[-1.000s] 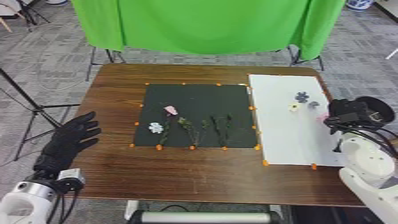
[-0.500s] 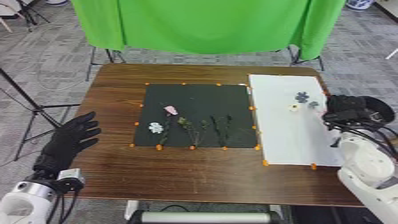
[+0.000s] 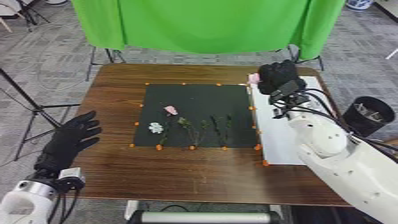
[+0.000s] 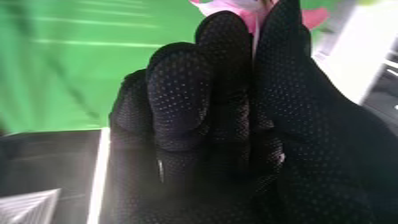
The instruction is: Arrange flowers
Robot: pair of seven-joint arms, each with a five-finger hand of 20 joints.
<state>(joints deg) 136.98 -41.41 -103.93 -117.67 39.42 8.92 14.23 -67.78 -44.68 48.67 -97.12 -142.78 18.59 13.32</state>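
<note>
one pink flower (image 3: 254,78) pinched in the right hand (image 3: 279,76) above the white sheet (image 3: 280,142) — left hand (image 3: 69,137) loosely spread.

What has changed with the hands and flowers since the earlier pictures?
The right hand moved forward and left, from the right edge of the white sheet to its far end, and the pink flower with it, now pinched; if already held before, I cannot tell. The left hand and the flowers on the black sheet stayed.
</note>
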